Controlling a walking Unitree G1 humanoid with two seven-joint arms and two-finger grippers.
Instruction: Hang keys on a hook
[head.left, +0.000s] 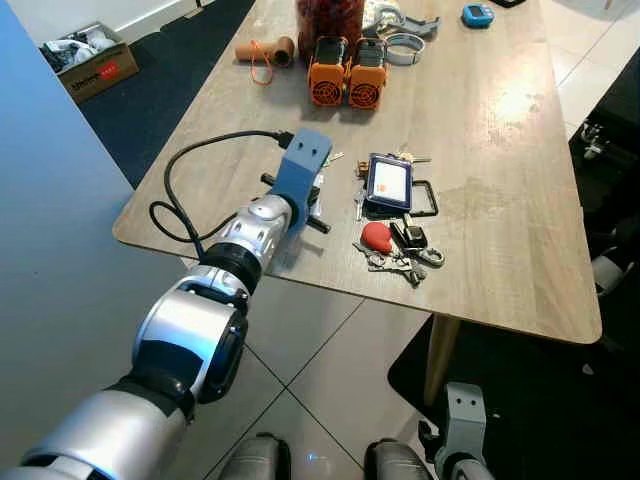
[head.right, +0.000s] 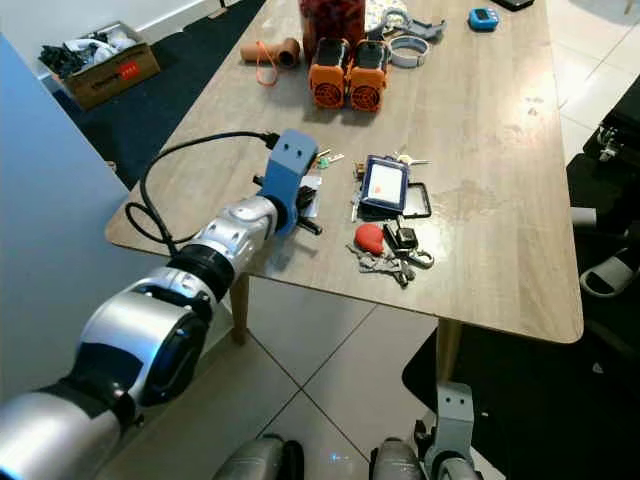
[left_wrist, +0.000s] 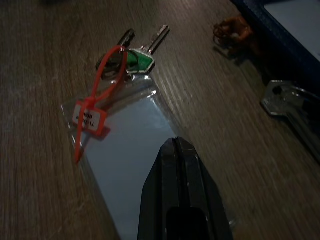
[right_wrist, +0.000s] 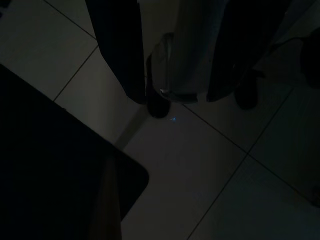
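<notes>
Table: long wooden table (head.left: 500, 130) on a pale tiled floor (head.left: 310, 370), with dark carpet on both sides.
Left arm: silver arm reaches out over the table's near-left part, blue wrist block on top, black cable looping off it.
Left gripper (left_wrist: 176, 150): two black fingers pressed together, nothing between them, tips over a clear plastic sleeve (left_wrist: 125, 145) lying flat on the wood.
Keys: small green-headed key (left_wrist: 142, 57) tied to that sleeve by a red zip-tie tag (left_wrist: 90, 117).
Other bunch: red fob with metal keys (head.left: 395, 250) sits right of the gripper, near a blue card holder (head.left: 388, 183).
Far end: two orange fan units (head.left: 345, 72).
Right gripper: hangs by the floor, too dark, can't tell its fingers.
</notes>
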